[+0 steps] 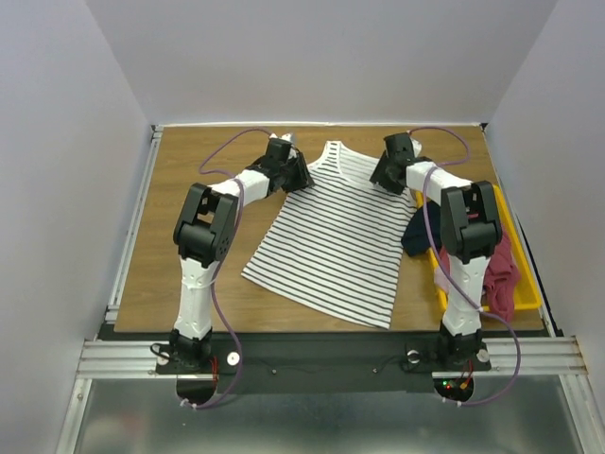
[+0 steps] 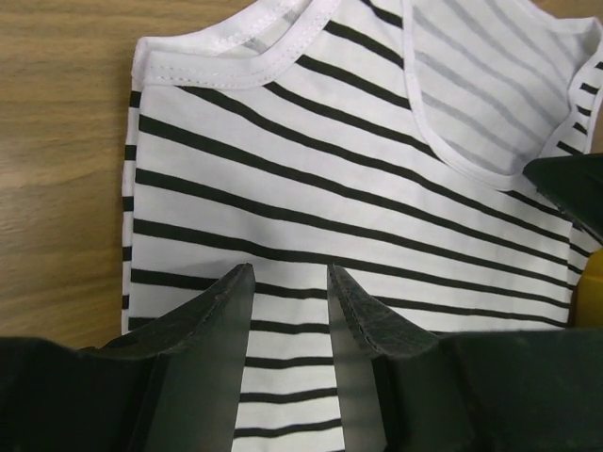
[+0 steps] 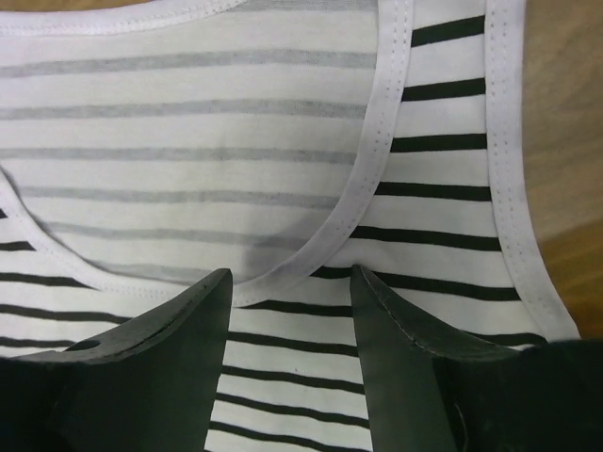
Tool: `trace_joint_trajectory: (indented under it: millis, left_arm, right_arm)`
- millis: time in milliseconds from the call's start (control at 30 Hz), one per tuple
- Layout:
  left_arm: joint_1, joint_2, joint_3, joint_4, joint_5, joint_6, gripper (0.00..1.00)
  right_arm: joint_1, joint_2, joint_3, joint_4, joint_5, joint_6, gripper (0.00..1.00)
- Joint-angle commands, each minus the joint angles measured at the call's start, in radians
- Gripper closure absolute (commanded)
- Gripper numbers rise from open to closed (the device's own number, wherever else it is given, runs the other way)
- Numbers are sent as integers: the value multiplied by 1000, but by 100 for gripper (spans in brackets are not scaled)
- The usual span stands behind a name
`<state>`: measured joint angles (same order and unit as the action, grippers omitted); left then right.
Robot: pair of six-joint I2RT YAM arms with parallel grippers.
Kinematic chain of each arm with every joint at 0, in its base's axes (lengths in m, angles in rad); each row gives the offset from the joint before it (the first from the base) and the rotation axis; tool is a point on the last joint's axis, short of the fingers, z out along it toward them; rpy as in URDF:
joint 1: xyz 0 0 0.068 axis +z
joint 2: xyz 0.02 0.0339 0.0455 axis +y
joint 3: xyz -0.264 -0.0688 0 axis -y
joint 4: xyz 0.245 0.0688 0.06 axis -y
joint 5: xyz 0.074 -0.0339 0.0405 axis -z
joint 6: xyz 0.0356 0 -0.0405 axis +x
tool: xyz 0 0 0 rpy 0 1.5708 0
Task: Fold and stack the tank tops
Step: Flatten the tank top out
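The white tank top with thin dark stripes (image 1: 336,232) lies flat on the wooden table, neck end at the far side. My left gripper (image 1: 301,178) is open over its far left shoulder; in the left wrist view (image 2: 290,282) striped cloth (image 2: 358,188) shows between the fingers. My right gripper (image 1: 383,175) is open over the far right shoulder; in the right wrist view (image 3: 290,282) it hovers by the neckline hem (image 3: 363,188). A dark red top (image 1: 501,274) lies bunched in the yellow bin (image 1: 523,248) at the right.
A dark navy cloth (image 1: 419,235) hangs over the bin's left edge beside the right arm. Grey walls enclose the table on three sides. A metal rail runs along the near edge (image 1: 312,355).
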<state>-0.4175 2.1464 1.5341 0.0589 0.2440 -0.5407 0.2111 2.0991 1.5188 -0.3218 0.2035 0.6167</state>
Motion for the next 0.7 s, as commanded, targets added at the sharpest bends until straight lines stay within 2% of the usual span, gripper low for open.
trace_joint_trajectory:
  millis: [0, 133, 267, 433, 533, 667]
  left_arm:
    - [6, 53, 106, -31, 3, -8, 53]
    - [37, 105, 153, -57, -46, -70, 53]
    - [75, 96, 123, -82, -124, -136, 54]
    - [146, -41, -95, -7, -207, -252, 55]
    - [183, -130, -227, 47, -236, -274, 55]
    - [226, -186, -313, 84, -236, -263, 55]
  right_arm:
    - [7, 84, 79, -22, 4, -28, 41]
    - [13, 177, 184, -42, -77, -54, 43]
    - [39, 288, 364, -72, -148, -90, 43]
    - [99, 421, 607, -117, -229, -149, 41]
    - [125, 495, 749, -137, -260, -173, 39]
    - [145, 524, 808, -138, -266, -183, 33]
